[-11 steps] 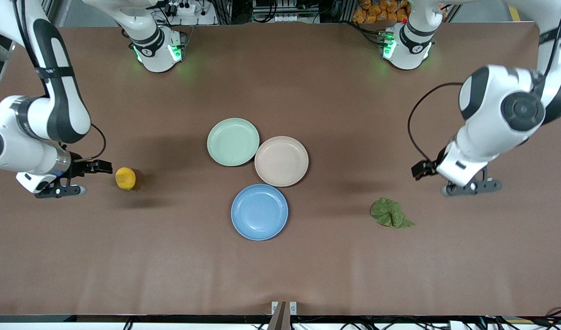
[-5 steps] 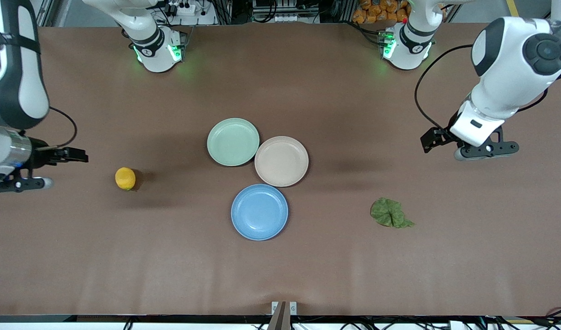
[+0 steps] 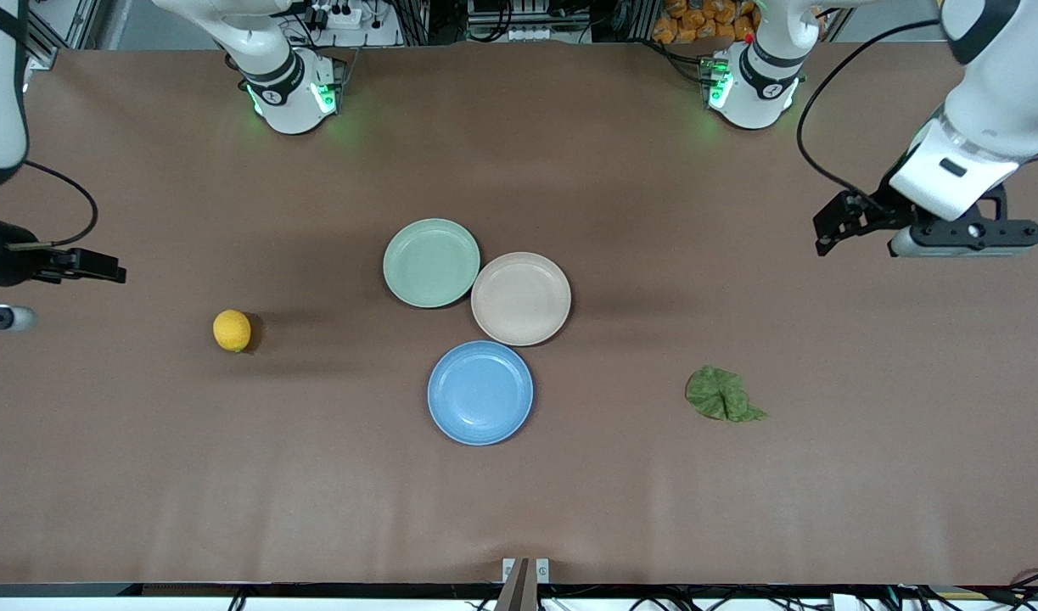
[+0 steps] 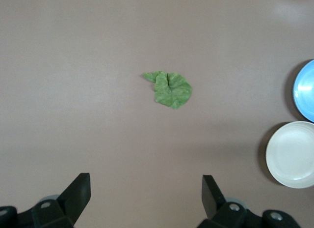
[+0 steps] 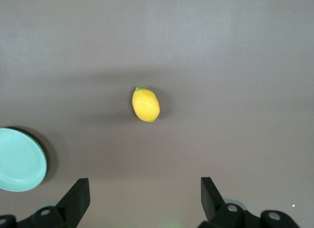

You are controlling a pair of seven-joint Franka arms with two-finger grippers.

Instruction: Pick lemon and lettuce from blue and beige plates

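Left wrist view shows you the left end effector spread wide and empty above the lettuce on the bare bench, while your right end effector, equally wide and empty, hangs above the lemon, both plates bare.

Left gripper and right gripper, jaws spread wide and empty, raised above opposite end edges of the table.
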